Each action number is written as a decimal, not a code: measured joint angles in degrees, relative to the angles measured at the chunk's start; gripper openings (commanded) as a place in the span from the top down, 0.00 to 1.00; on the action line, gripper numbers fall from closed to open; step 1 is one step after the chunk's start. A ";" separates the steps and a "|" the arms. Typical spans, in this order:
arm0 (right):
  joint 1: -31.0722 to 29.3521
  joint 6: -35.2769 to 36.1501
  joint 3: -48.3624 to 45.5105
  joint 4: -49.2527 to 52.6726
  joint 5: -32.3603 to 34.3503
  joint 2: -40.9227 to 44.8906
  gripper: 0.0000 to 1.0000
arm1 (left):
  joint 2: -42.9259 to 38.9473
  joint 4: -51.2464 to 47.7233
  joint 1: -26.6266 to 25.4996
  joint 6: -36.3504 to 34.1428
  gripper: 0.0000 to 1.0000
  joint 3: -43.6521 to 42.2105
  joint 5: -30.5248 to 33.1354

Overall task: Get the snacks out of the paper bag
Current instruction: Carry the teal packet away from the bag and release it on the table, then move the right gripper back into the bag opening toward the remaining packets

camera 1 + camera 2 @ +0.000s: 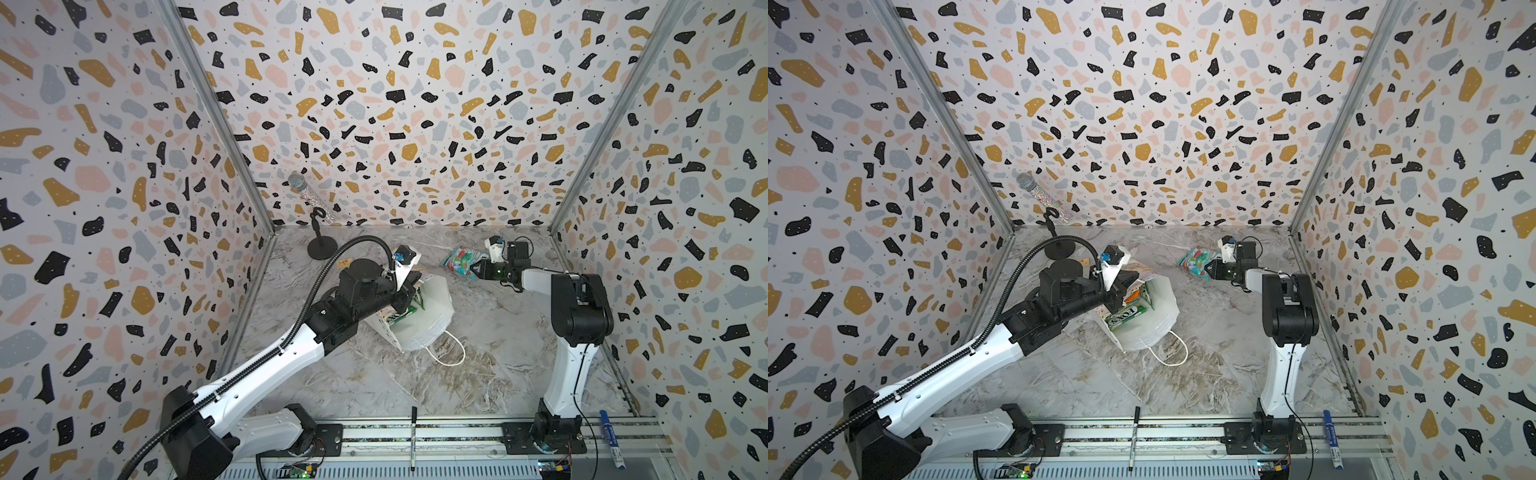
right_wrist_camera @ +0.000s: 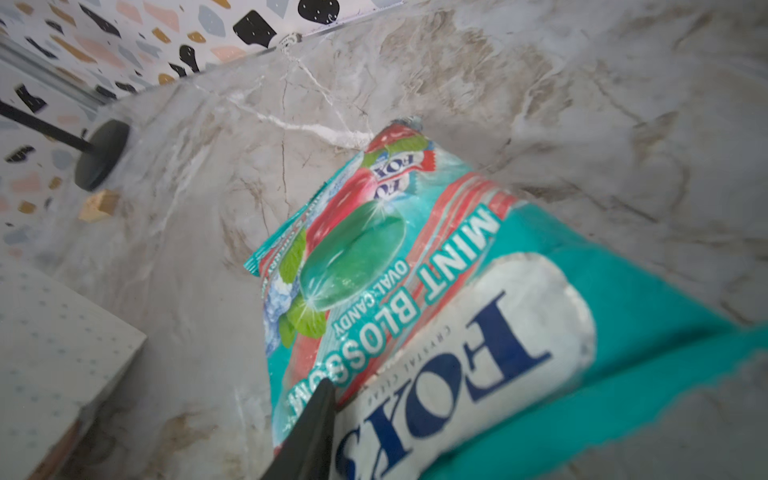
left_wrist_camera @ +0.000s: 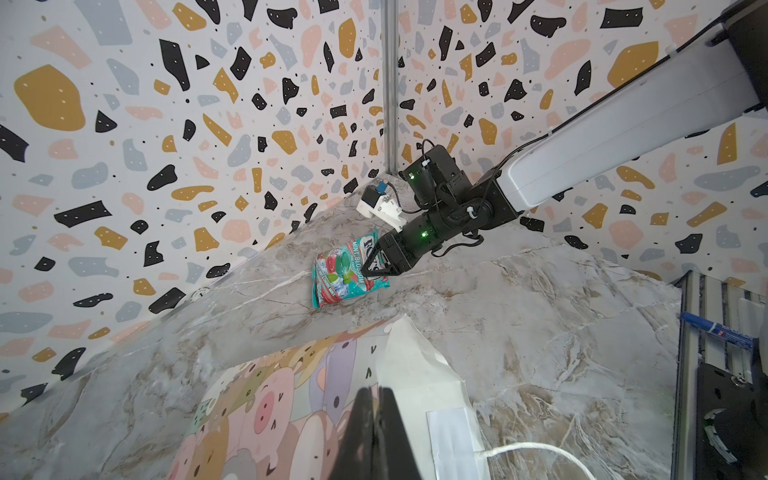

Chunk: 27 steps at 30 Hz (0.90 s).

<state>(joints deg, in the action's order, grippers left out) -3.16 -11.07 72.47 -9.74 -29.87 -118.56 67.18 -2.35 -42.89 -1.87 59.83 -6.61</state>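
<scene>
Teal snack packet point(image 3: 340, 278) on marble bench point(image 3: 540, 332), beneath right tool point(image 3: 368, 270) tips, grip cannot be told, left tool point(image 3: 376, 395) clenched on paper bag point(image 3: 270, 399) rim.

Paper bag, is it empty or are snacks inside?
Not empty: a green packet and an orange packet show inside the mouth of the paper bag.

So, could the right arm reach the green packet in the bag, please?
Probably yes, from above: the green packet lies exposed in the open paper bag, though the left gripper crowds it.
</scene>
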 measured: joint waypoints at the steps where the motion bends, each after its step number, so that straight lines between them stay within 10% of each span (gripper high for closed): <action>1: 0.00 0.11 -0.09 0.13 0.98 0.09 0.47 | 0.00 0.00 0.00 0.00 1.00 -0.02 0.11; 12: -0.07 -0.68 -14.67 -2.67 10.12 19.28 0.41 | 0.00 -0.11 -0.04 0.00 1.00 0.00 1.33; 27: -11.91 -3.17 -35.52 -6.97 3.87 57.13 0.42 | 0.02 -0.22 -0.31 -0.04 1.00 0.00 3.85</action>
<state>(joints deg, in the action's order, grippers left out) -15.07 -14.24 36.95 -16.71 -26.00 -61.43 67.20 -2.57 -43.20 -1.91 59.83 -2.76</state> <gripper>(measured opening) 0.580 0.047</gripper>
